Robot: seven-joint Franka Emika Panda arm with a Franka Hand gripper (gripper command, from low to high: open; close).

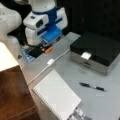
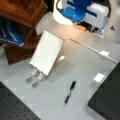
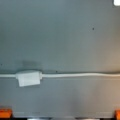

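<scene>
**End effector parked high over the white cable, empty**

You will find the end effector at the far edge of the grey counter, under the white-and-blue arm body. In the wrist view only its two orange fingertips show, one in each bottom corner. They stand wide apart, with bare counter between them, so the end effector is spread open and holds nothing.

Nearest thing: the thin white cable with a small white rectangular block on it. In the wrist view it runs straight across from left edge to right edge, just ahead of the fingertips. Its long axis lies along the line that joins the two fingertips, not across it. The block sits toward the left fingertip's side. In a front view the same cable trails from the end effector toward the view's bottom left.

Surface: plain, matte grey, flat, with a few dark specks.

About the counter, well apart from the end effector:
- white spiral-bound notepad, near the brown wooden box
- black pen, lying flat between the notepad and the case
- black-lidded metal case with a small white tag on its front edge, at a front view's right
</scene>
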